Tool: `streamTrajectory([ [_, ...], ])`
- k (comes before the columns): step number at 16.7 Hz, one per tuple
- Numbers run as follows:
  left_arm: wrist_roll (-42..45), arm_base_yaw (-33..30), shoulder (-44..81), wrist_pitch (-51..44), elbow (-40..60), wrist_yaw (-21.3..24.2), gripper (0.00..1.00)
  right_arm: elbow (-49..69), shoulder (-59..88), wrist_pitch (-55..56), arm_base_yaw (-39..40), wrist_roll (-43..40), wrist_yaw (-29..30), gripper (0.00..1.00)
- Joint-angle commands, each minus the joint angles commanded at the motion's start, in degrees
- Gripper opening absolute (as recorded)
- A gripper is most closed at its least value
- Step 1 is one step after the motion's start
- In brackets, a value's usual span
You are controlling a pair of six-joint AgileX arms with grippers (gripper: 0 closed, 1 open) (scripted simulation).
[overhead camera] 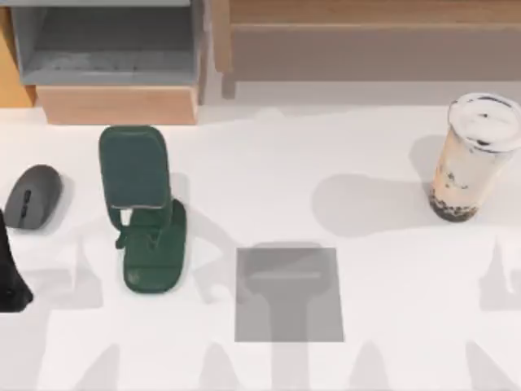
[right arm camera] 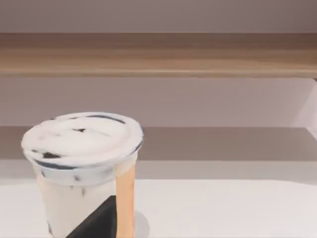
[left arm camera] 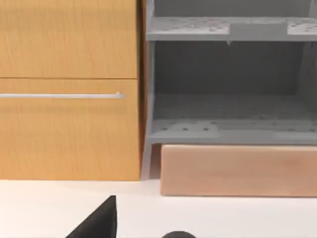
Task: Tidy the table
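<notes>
The white table (overhead camera: 269, 187) holds a dark green phone stand (overhead camera: 142, 208) left of centre, standing upright with its plate tilted. A black mouse (overhead camera: 32, 195) lies at the far left. A bubble tea cup (overhead camera: 476, 159) with a sealed lid stands at the far right. My left gripper (overhead camera: 10, 281) is at the table's left edge, just in front of the mouse, and a black part of it shows in the left wrist view (left arm camera: 99, 225). In the right wrist view my right gripper (right arm camera: 99, 220) is close in front of the cup (right arm camera: 81, 168).
A small grey square mat (overhead camera: 289, 293) lies flat at the front centre. A grey shelf unit (overhead camera: 110, 45) on a wooden base stands at the back left, beside a wooden drawer cabinet (left arm camera: 67, 89). A long wooden ledge (overhead camera: 366, 16) runs along the back right.
</notes>
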Motion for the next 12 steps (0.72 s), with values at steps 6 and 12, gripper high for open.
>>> streamTrajectory([
  [6,0.43,0.13,5.23,-3.37,4.65,-0.05,1.0,0.0,0.0,0.0,0.0,0.0,0.0,1.0],
  [12,1.89,0.28,25.19,-14.25,20.85,0.07,1.0,0.0,0.0,0.0,0.0,0.0,0.0,1.0],
])
